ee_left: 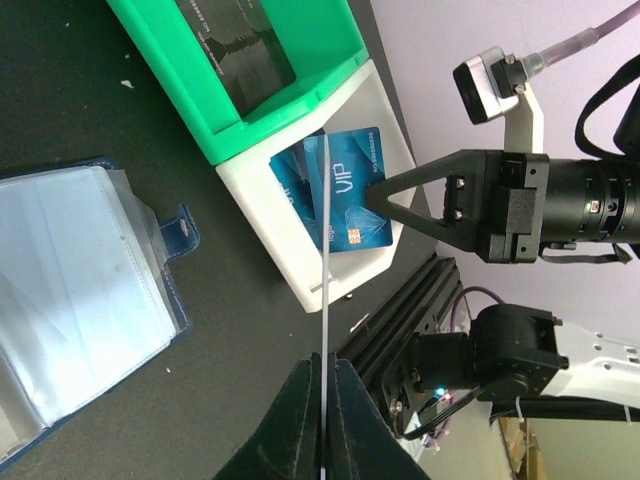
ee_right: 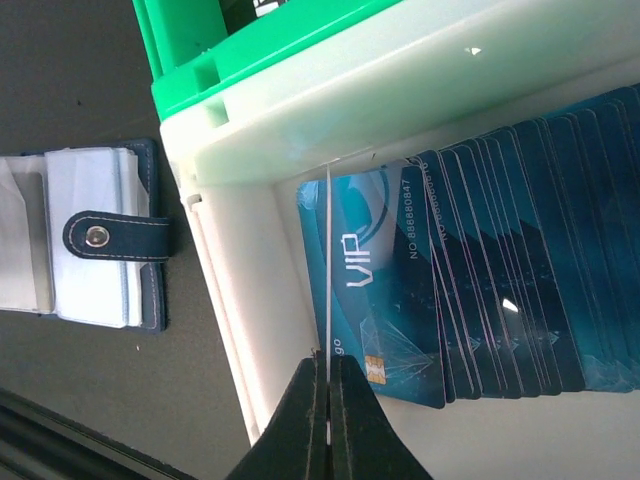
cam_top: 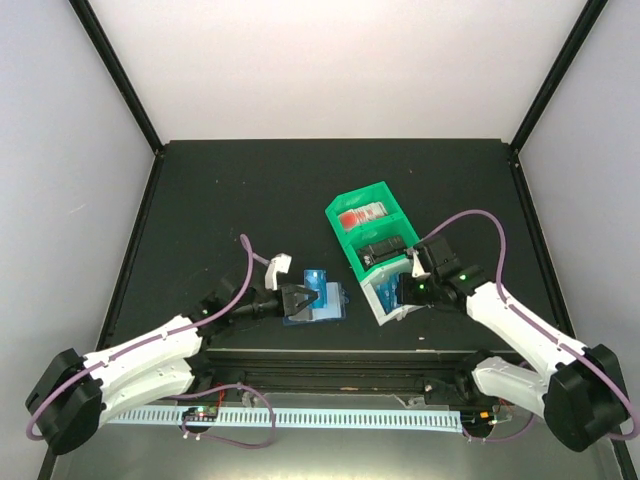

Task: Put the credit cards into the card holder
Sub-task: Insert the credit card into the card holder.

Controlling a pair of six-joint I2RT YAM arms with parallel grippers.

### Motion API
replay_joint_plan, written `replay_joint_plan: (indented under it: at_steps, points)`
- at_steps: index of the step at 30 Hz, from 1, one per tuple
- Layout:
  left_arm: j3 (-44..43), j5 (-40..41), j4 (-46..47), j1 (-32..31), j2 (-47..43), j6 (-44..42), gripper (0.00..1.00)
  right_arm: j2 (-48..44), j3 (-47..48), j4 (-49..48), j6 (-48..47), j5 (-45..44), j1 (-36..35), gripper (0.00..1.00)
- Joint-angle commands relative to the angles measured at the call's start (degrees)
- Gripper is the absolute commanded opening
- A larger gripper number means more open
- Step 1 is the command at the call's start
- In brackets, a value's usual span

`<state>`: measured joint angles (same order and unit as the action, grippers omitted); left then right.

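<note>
My left gripper (cam_top: 303,297) is shut on a blue credit card (cam_top: 318,283) just above the open navy card holder (cam_top: 325,312). In the left wrist view that card (ee_left: 325,250) shows edge-on between the closed fingers (ee_left: 300,420), with the holder's clear sleeves (ee_left: 80,290) to the left. My right gripper (cam_top: 407,280) reaches into the white bin (cam_top: 383,312). It is shut on another card, seen edge-on (ee_right: 327,260), right beside a stack of several blue cards (ee_right: 480,290). The holder's clasp strap (ee_right: 100,238) lies left of the bin.
A green bin (cam_top: 338,228) joins the white one at the back, holding red-and-white items (cam_top: 360,217) and a black item (cam_top: 380,248). The table's black front rail (cam_top: 340,358) runs just below both grippers. The right gripper (ee_left: 372,195) appears in the left wrist view.
</note>
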<state>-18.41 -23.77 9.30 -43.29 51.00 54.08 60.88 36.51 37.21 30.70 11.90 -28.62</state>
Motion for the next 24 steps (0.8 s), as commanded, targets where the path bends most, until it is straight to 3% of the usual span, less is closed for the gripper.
replay_joint_plan:
  at_steps: [1,8,12,17,24]
  points:
    - [-1.3,0.1,-0.9,0.3,0.4,-2.0,0.02,0.3,1.5,-0.9,-0.8,-0.2,-0.5,0.01]
    - [-2.8,9.2,-11.8,0.4,-0.1,-6.4,0.02,-8.3,4.3,1.1,1.7,-0.4,-1.9,0.01]
    - [-3.1,16.6,-19.2,0.4,-1.1,-8.0,0.01,-9.3,3.5,-4.5,5.3,5.5,-3.6,0.01]
    - [-2.7,22.3,-26.4,1.1,-2.7,-8.3,0.02,-3.1,1.6,-20.4,12.9,10.1,-11.1,0.01]
    - [-2.7,21.2,-29.7,2.1,-1.0,-9.4,0.02,12.4,2.2,-35.8,19.8,9.1,-17.5,0.01]
